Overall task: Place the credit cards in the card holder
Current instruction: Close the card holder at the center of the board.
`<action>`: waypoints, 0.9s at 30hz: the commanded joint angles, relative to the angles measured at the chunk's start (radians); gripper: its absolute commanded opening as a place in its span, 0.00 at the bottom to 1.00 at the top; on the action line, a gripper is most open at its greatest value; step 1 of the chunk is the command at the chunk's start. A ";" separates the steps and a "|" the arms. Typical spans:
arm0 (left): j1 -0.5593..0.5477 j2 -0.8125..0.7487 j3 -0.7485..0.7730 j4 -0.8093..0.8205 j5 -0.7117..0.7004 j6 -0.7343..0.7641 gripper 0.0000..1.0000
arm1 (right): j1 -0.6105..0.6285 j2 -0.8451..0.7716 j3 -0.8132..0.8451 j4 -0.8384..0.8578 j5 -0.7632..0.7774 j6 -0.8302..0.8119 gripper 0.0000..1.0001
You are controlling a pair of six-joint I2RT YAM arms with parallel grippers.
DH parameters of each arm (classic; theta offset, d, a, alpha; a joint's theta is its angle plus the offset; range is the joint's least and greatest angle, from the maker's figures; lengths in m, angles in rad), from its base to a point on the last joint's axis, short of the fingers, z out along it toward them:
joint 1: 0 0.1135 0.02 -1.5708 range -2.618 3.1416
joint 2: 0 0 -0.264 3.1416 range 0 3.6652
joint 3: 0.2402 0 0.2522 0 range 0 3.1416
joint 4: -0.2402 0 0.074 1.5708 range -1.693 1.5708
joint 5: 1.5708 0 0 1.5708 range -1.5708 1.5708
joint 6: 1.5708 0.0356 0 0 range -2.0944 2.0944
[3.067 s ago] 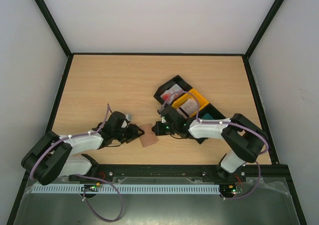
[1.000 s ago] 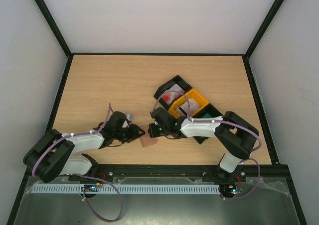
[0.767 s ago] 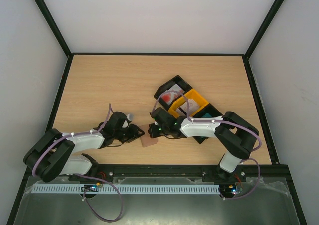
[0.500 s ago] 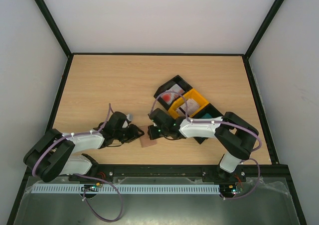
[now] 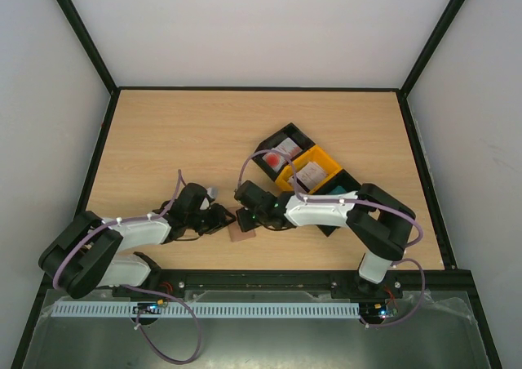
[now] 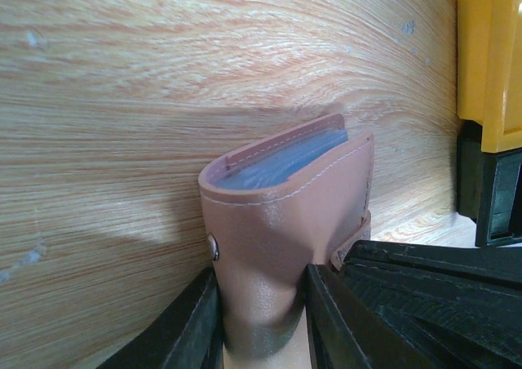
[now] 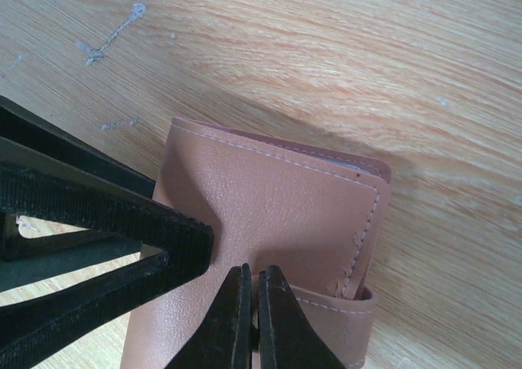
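Left wrist alone reveals blue inside card holder [image 6: 285, 214].

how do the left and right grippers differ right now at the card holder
The left gripper grips the card holder, jaws apart with a finger on each side. The right gripper holds nothing, its tips shut together over the brown outer face. Both are at the same card holder.

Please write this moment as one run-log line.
left claw: shut on card holder | right claw: shut, tips at its brown face | credit cards: in trays
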 commanded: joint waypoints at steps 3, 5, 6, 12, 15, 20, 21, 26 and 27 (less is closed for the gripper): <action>-0.009 0.029 -0.009 -0.077 -0.035 0.010 0.30 | 0.060 0.062 0.010 -0.135 0.048 -0.015 0.02; -0.008 0.030 -0.009 -0.078 -0.036 0.010 0.30 | 0.071 0.069 0.018 -0.146 0.061 -0.015 0.02; -0.008 0.030 -0.009 -0.077 -0.037 0.009 0.30 | 0.075 0.074 0.018 -0.150 0.065 -0.012 0.02; -0.009 0.028 -0.008 -0.081 -0.041 0.008 0.29 | 0.096 0.077 -0.004 -0.145 0.076 0.010 0.02; -0.008 0.027 -0.007 -0.088 -0.044 0.011 0.29 | 0.098 0.068 -0.037 -0.121 0.064 0.024 0.02; -0.008 0.028 -0.008 -0.099 -0.048 0.013 0.29 | 0.102 0.061 -0.080 -0.081 0.033 0.054 0.02; -0.008 0.029 -0.007 -0.101 -0.049 0.013 0.29 | 0.102 0.058 -0.091 -0.075 0.032 0.060 0.02; -0.008 0.032 -0.005 -0.101 -0.050 0.012 0.29 | 0.103 0.046 -0.127 -0.059 0.057 0.080 0.02; -0.008 0.033 -0.006 -0.100 -0.050 0.011 0.29 | 0.102 0.044 -0.129 -0.052 0.059 0.088 0.02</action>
